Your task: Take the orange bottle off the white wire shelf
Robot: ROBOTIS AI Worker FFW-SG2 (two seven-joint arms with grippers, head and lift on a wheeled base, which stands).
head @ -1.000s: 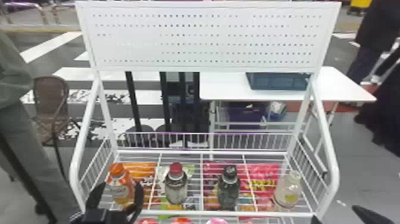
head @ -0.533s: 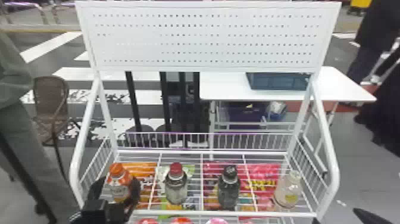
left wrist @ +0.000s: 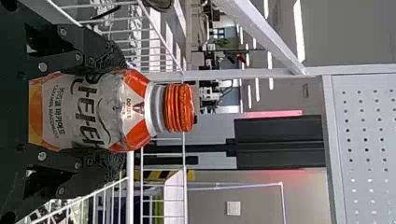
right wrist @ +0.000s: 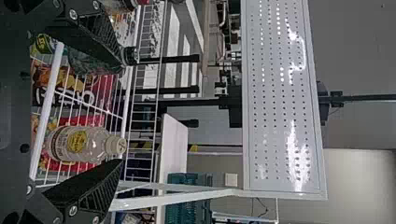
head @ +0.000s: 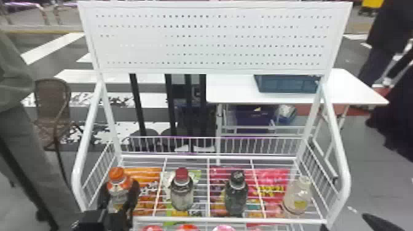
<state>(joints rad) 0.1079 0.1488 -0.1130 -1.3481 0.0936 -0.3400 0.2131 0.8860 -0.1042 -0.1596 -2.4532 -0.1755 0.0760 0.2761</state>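
Rail and neighbour to be watched as the orange bottle is lifted

The orange bottle (left wrist: 105, 112) is pinched upright between the fingers of the left gripper (left wrist: 122, 112), at the left end of the shelf (head: 230, 220); whether its base is borne by the wires cannot be told. If it is drawn out too low, its foot could be caught on the front rail and the bottle tipped in the grip. If it is swung inward too soon, the red-capped bottle (head: 182, 193) could be knocked over; outward, the side rail (head: 76, 181) could be struck. The fingers of the right gripper (right wrist: 121, 115) are spread, with nothing held.
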